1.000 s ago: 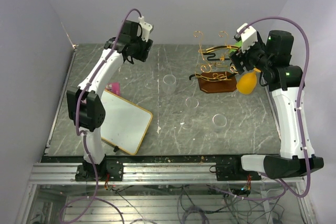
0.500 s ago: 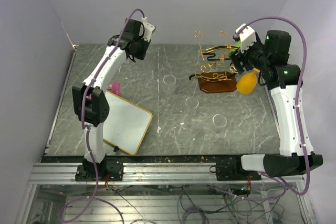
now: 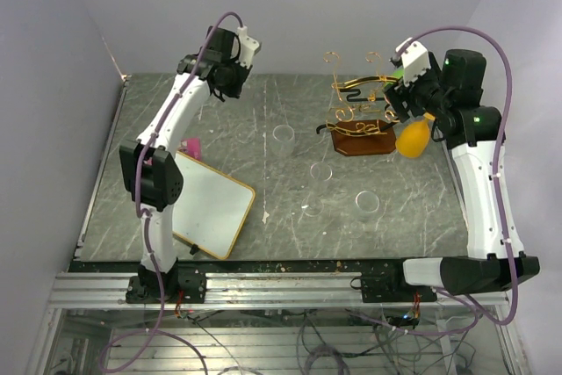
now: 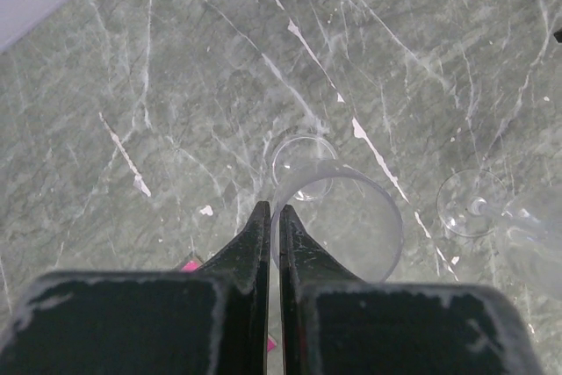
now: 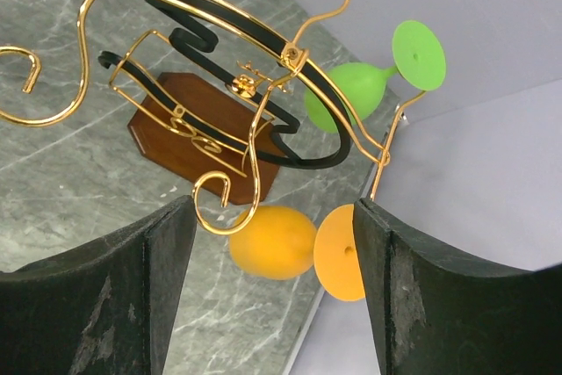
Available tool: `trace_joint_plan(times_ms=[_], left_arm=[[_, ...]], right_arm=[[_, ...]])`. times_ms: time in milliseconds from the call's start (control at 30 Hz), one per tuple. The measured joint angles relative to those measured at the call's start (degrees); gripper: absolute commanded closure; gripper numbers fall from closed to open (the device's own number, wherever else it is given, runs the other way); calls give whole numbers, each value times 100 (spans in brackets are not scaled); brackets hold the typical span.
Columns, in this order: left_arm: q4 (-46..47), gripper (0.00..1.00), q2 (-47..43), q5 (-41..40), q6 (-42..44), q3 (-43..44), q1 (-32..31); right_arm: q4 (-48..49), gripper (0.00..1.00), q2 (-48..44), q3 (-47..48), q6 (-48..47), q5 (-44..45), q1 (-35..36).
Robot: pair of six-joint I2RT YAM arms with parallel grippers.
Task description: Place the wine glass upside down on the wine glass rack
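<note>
The wine glass rack (image 3: 360,107), gold and black wire on a reddish-brown wooden base (image 5: 198,129), stands at the back right. A green wine glass (image 5: 347,94) hangs on it. An orange wine glass (image 3: 413,140) hangs at its right side, bowl (image 5: 272,243) lowest. My right gripper (image 5: 274,206) is open above it, with the orange foot (image 5: 338,252) close against the right finger. My left gripper (image 4: 272,208), raised at the back left (image 3: 221,85), is shut on the thin round edge of a clear wine glass (image 4: 338,221).
Other clear glasses stand on the grey marble table (image 3: 283,133) (image 3: 367,202) (image 4: 474,204). A whiteboard (image 3: 206,204) lies at the front left with a small pink object (image 3: 189,145) behind it. Walls close in the left, back and right sides.
The left jaws have closed, and the left gripper has stayed in place. The right arm and the orange glass have not moved.
</note>
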Motion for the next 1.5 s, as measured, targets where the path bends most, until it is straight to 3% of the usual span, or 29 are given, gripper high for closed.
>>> trace_joint_plan(times_ms=[267, 533, 633, 933, 1167, 1500], left_arm=[[210, 93, -1237, 103, -26, -752, 142], [850, 93, -3069, 256, -225, -1237, 291], [1078, 93, -3331, 374, -378, -1196, 293], [1685, 93, -3418, 927, -1204, -916, 293], [1991, 93, -3554, 1316, -1843, -916, 293], [2391, 93, -3731, 1891, -2439, -925, 293]], right_arm=[[125, 27, 243, 223, 302, -166, 0], [372, 28, 297, 275, 708, -1742, 2], [721, 28, 420, 350, 1117, -2396, 9], [2535, 31, 763, 140, 2951, -3762, 203], [3617, 32, 1064, 138, 4426, -3862, 367], [4297, 34, 1338, 138, 6054, -3943, 664]])
